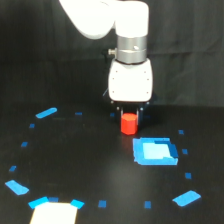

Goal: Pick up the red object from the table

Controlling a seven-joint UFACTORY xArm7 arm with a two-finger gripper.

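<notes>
The red object (128, 124) is a short red-orange cylinder standing upright near the middle of the black table (75, 160). My gripper (130, 116) hangs straight over it from the white body (130, 80). Its two dark fingers (142, 112) sit against the cylinder's upper sides, shut on it, and most of the cylinder shows below them. The fingertips are hard to make out against the dark background. Whether the cylinder's base touches the table is not clear.
A larger blue square patch (155, 151) lies just toward the exterior view's right and front of the cylinder. Small blue tape marks (46, 113) ring the area. A pale block (55, 213) sits at the front edge on the exterior view's left.
</notes>
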